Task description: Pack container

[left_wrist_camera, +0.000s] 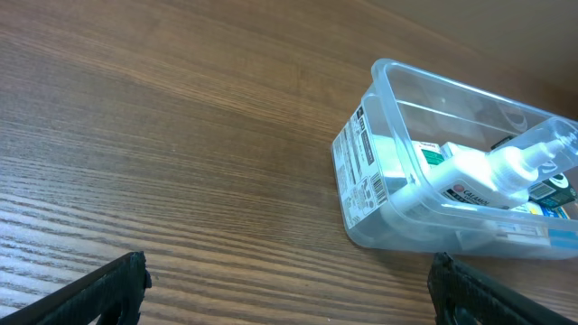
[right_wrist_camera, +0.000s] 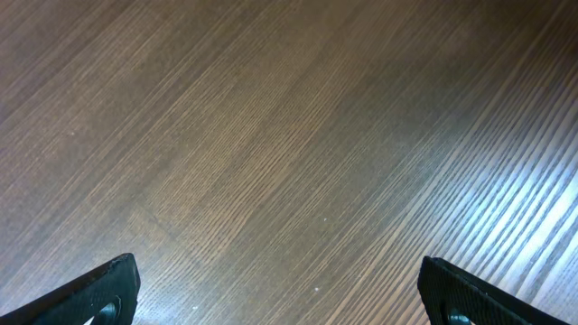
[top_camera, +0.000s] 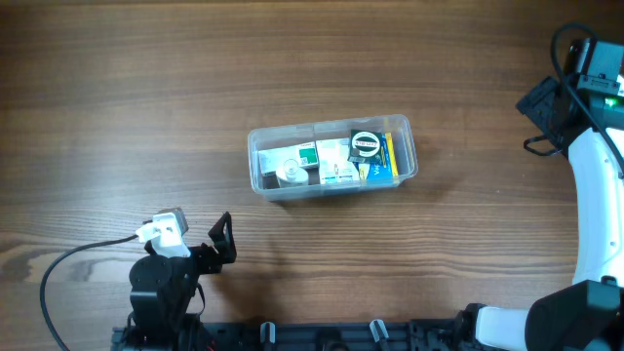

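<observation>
The clear plastic container (top_camera: 331, 187) lies at the table's middle, filled with small boxes, a white bottle (top_camera: 291, 173) and a square black item (top_camera: 365, 144). In the left wrist view the container (left_wrist_camera: 388, 217) is at the right, with the white bottle (left_wrist_camera: 479, 176) standing inside it. My left gripper (top_camera: 222, 242) is open and empty, near the front left, below and left of the container; its fingertips show in the left wrist view (left_wrist_camera: 289, 289). My right gripper (right_wrist_camera: 280, 289) is open and empty over bare wood; its arm (top_camera: 585, 68) is at the far right.
A black cable (top_camera: 73, 258) runs from the left arm's wrist across the front left of the wooden table (top_camera: 127, 107).
</observation>
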